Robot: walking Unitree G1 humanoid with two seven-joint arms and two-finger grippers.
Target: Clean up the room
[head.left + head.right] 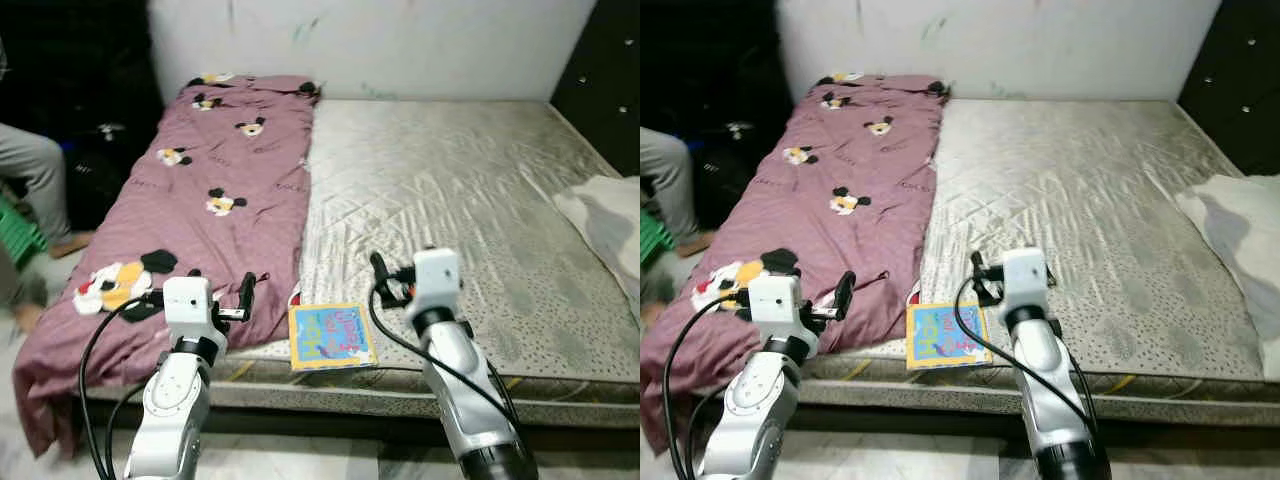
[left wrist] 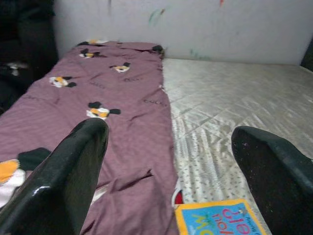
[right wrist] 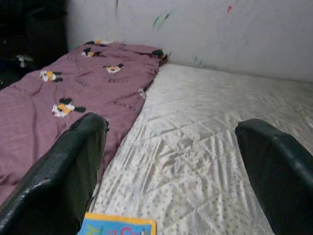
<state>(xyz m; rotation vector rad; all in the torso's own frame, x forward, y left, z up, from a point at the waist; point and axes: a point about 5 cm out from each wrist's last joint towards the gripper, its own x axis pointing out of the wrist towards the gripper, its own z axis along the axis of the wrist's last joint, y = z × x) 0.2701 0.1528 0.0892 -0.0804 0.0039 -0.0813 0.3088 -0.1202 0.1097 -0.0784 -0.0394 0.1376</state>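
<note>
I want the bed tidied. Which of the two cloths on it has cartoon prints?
The purple blanket along the bed's left side; the white cloth at the right edge is plain.

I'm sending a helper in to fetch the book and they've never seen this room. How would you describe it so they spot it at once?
Start at the big bed with the bare silver quilted mattress. On its left side lies a mauve blanket printed with cartoon mice. The book lies flat at the mattress's near edge, just right of that blanket's edge: thin, yellow-bordered, with a bright blue cover and colourful lettering, the only small vivid thing there.
</note>
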